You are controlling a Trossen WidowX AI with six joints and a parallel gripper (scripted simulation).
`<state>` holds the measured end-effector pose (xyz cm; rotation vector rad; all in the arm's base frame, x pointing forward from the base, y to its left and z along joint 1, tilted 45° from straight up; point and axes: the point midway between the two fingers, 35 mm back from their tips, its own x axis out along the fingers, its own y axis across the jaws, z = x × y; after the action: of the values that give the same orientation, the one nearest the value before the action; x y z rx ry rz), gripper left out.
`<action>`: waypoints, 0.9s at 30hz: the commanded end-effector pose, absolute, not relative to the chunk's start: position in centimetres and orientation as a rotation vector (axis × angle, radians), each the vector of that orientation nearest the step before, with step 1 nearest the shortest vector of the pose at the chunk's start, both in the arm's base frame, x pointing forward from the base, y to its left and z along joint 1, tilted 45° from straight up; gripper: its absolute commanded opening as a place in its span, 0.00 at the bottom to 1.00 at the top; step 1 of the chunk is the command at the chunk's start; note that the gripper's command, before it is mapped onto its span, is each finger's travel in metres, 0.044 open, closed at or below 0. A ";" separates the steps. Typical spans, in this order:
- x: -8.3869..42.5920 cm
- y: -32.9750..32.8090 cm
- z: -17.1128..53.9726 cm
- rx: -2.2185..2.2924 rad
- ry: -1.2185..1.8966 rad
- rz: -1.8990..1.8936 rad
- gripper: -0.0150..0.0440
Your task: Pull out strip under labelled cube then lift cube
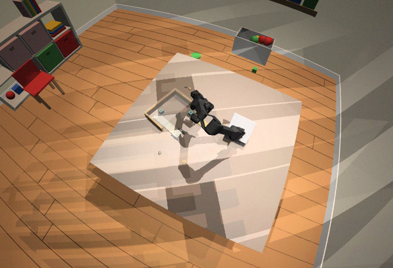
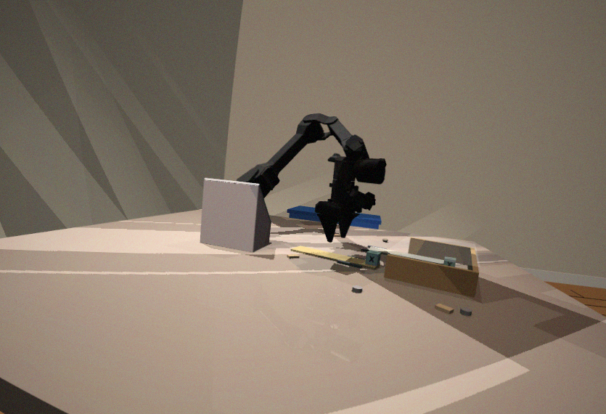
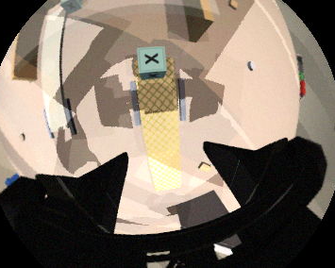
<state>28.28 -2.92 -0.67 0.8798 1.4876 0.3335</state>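
Fingers: spread wide, gripping nothing, hovering over the yellow strip (image 3: pixel 161 138).
X-marked cube (image 3: pixel 151 61): sits on the strip's far end, outside the wooden tray (image 2: pixel 430 275), ready for picking.

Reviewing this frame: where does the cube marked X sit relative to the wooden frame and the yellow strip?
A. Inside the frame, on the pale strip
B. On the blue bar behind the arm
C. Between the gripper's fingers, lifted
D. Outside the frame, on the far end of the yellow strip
D: the labelled cube rests on the far end of the yellow strip, outside the wooden frame, while the gripper hangs open above, holding nothing.
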 end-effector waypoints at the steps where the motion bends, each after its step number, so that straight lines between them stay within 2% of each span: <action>1: 29.7 -3.5 -0.6 0.884 1.483 0.333 1.00; 27: 37.9 -6.7 -0.4 0.881 1.478 0.333 1.00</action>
<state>37.10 -6.43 -0.67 0.8759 1.4817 0.3340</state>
